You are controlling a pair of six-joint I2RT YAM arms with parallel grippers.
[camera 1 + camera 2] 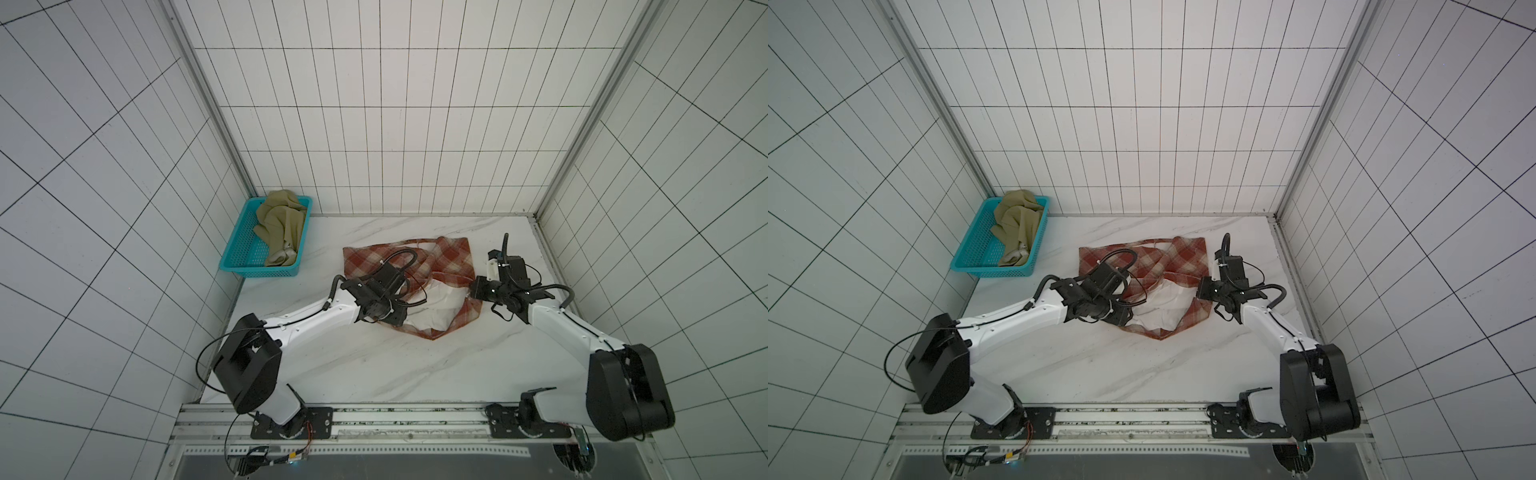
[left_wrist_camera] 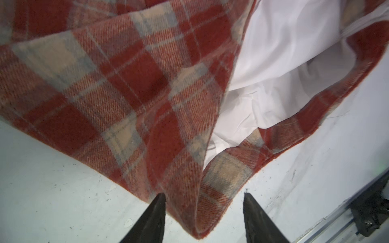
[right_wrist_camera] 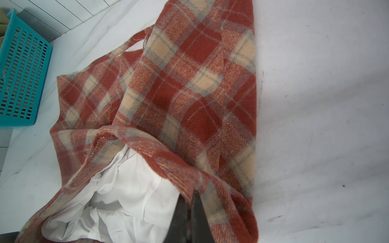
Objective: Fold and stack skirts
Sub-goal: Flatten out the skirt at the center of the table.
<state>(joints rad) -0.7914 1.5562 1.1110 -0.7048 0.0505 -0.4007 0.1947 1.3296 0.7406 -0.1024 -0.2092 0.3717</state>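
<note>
Top views both show you the marble surface [image 1: 374,374] with the plaid skirt [image 1: 451,257] crumpled at its middle, pale lining [image 1: 436,307] exposed; the teal basket [image 1: 257,272] at far left holds the bunched olive skirt [image 1: 282,224]. Judge the plaid thick, soft and limp, its lining slippery, so grip the woven hem, not lining alone. Your right gripper [image 3: 190,195] has jaws pressed together, pinching that hem; your left gripper [image 2: 203,195] stands with jaws spread astride a hem corner.
</note>
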